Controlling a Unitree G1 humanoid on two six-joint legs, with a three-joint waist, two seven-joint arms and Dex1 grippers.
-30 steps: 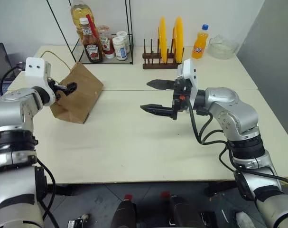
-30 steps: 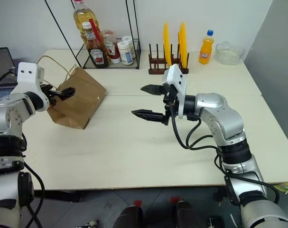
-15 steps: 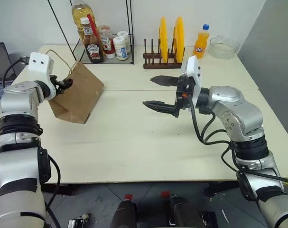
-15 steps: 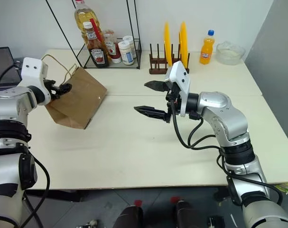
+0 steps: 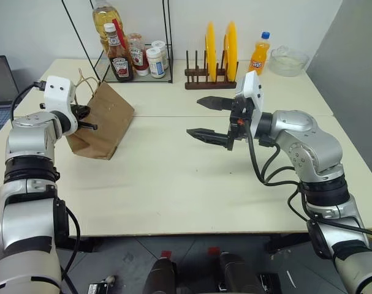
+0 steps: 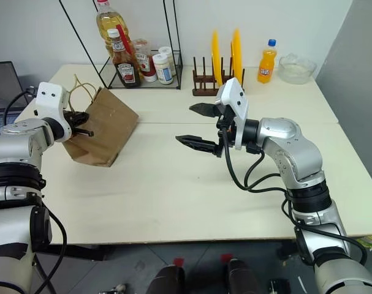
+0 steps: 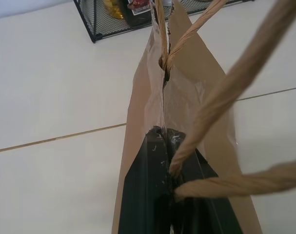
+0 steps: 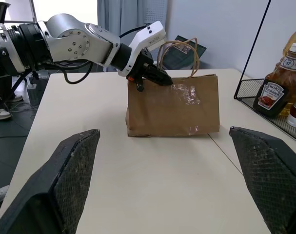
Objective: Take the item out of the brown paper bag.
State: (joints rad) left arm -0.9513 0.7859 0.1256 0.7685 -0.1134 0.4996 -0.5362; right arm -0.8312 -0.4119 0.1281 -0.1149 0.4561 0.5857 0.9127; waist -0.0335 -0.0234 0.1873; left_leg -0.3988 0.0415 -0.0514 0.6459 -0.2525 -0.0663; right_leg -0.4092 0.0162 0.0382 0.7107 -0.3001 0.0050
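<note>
Well apart: bag (image 5: 103,122), right end effector (image 5: 204,117).

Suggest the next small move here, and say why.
Probably pull the pinched rim aside to open the mouth. The left end effector is shut on the top edge of the creased brown paper bag, and the right end effector waits open over the table, apart from it.

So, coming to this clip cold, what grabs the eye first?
The brown paper bag standing on the table's left side, with the left gripper shut on its top edge by the loop handles. Next, the right gripper hanging wide open over the middle of the table, pointing toward the bag. Behind, two yellow plates stand upright in a rack near the far edge.
</note>
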